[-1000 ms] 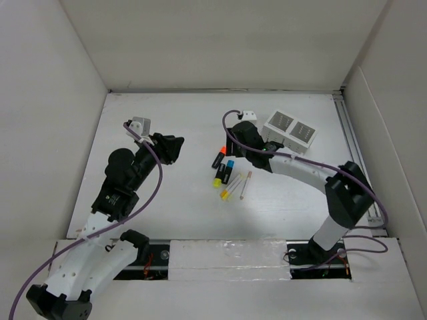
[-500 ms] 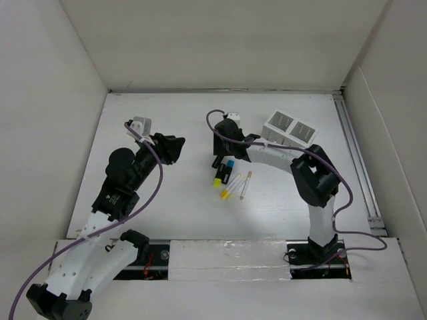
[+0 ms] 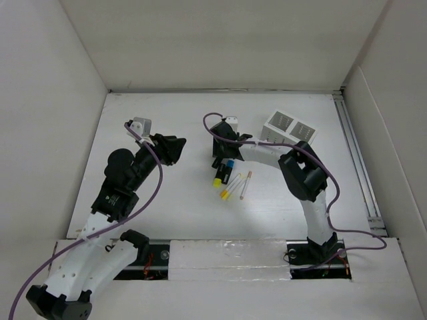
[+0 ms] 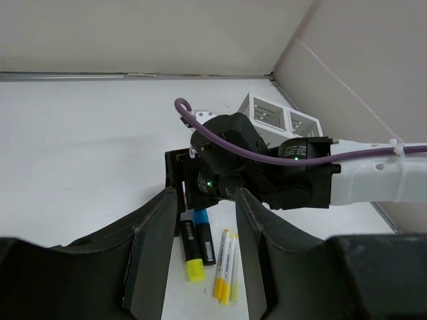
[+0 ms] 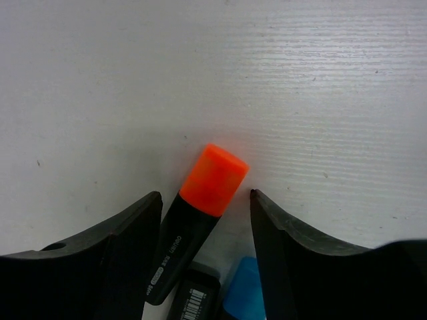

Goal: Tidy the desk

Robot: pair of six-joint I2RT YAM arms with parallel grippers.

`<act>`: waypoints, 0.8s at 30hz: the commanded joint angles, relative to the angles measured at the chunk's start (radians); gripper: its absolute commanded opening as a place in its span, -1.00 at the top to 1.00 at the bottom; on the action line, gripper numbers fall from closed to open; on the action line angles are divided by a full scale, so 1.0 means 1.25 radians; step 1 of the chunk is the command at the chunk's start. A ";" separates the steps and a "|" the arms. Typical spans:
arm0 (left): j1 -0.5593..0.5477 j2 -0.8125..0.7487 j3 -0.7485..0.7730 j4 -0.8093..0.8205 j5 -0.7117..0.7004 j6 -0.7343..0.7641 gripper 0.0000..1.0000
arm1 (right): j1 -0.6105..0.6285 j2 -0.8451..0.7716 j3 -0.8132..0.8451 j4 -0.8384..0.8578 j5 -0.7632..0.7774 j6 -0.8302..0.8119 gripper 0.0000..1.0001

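Note:
On the white desk [image 3: 167,200] lie three black highlighters. The orange-capped one [image 5: 200,213] lies between the fingers of my right gripper [image 5: 205,197], which is open and low over it. In the top view the right gripper [image 3: 219,152] hides it. The blue-capped highlighter [image 3: 227,170] and the yellow-capped one [image 3: 218,178] lie just nearer, side by side. They also show in the left wrist view, blue [image 4: 205,233] and yellow [image 4: 191,252]. My left gripper [image 3: 177,148] is open and empty, hovering left of the group.
Thin yellow-tipped pens [image 3: 230,188] and a pale pen [image 3: 245,185] lie near the highlighters. A white slotted organizer box [image 3: 289,129] stands at the back right. A metal rail [image 3: 357,160] runs along the right edge. White panels wall the desk.
My right arm has come down and slightly left over the highlighters, and now covers the orange one in the top view. The left arm has not moved.

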 commanded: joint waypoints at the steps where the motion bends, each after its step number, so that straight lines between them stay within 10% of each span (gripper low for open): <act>1: -0.006 -0.016 0.002 0.051 0.013 -0.007 0.26 | 0.010 0.015 0.038 -0.005 0.026 0.022 -0.19; 9: -0.006 -0.007 0.003 0.049 0.020 -0.011 0.26 | 0.034 0.061 0.079 0.001 0.035 0.024 -0.10; 14: -0.006 -0.022 0.000 0.053 0.019 -0.011 0.27 | 0.034 0.061 0.088 0.015 0.019 0.040 0.60; 24: -0.006 -0.014 0.004 0.049 0.031 -0.012 0.27 | 0.042 -0.125 -0.016 0.223 -0.067 0.041 0.78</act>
